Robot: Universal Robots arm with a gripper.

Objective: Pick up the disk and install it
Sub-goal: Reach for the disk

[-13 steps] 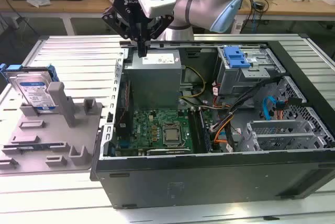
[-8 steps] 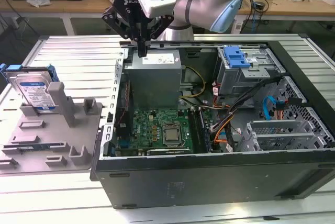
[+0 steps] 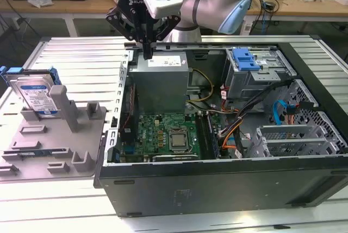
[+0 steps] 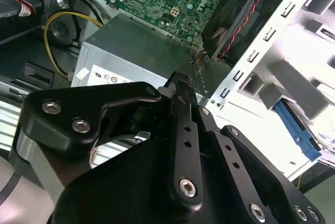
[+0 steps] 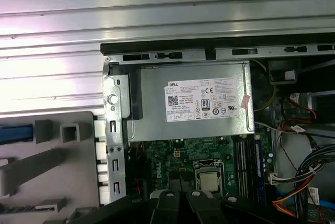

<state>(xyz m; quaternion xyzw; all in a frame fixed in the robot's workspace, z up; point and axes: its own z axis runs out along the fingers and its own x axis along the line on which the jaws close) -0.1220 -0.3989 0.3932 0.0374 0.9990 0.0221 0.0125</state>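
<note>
Exterior view: claw (image 3: 147, 52) hangs at upper centre of frame, over the back edge of the open case (image 3: 217, 189), just above the power supply (image 3: 160, 83). Its fingers are pressed together with nothing between them.

Disk (image 3: 35, 96) is at far left of frame, standing on edge in a grey fixture (image 3: 65, 138) on the bench (image 3: 70, 53). Label faces the camera, blue carrier around it. It is outside the case, untouched.

From the claw, the disk lies well apart toward the left of frame and lower, with the case wall between. Long axis looks near upright, leaning a little; not certain. Drive cage (image 3: 255, 78) sits the opposite way, upper right of frame.
</note>
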